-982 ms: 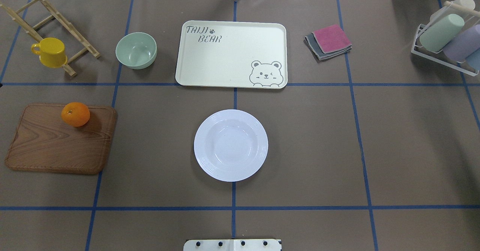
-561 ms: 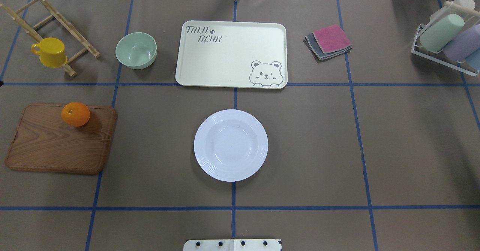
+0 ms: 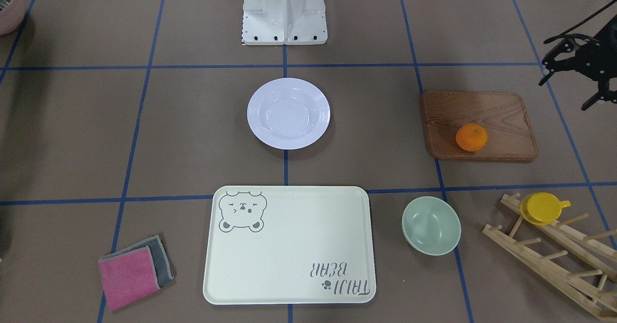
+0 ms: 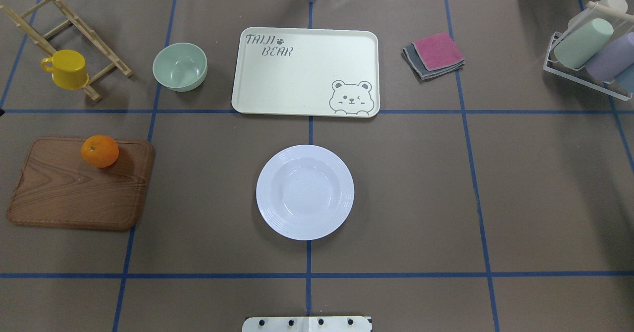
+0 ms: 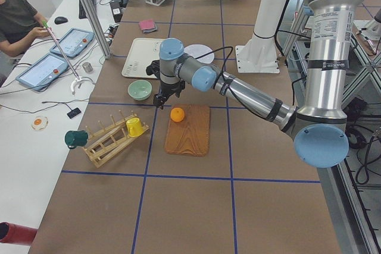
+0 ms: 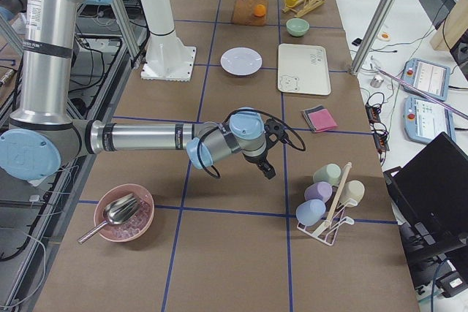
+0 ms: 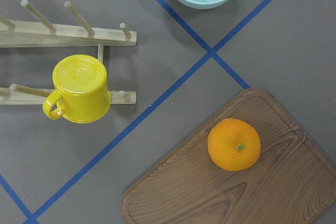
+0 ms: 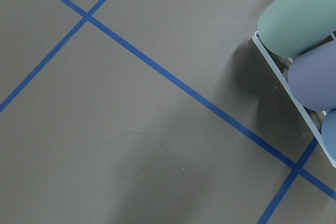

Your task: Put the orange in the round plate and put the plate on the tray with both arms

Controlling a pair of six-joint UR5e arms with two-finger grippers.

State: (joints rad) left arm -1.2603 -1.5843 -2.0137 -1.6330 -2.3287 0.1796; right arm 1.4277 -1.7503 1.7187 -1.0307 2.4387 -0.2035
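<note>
You're at pre-grasp: the orange (image 4: pixel 99 151) sits on the wooden board (image 4: pixel 74 193), the left gripper (image 3: pixel 564 91) hangs near it with jaws released, the jaws are open on the right gripper (image 6: pixel 269 167); next you lower over the fruit, clench, and carry to the round plate (image 4: pixel 305 192).

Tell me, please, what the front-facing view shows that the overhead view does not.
Only the front-facing view shows the left gripper, hanging open at the frame's right edge near the wooden board, and a pink bowl cut off in the top-left corner. Only the overhead view shows the rack of pastel cups at its right edge. Both show the white plate empty in the middle, the tray bare, the orange on the board, the green bowl, the yellow cup and the folded cloths.
</note>
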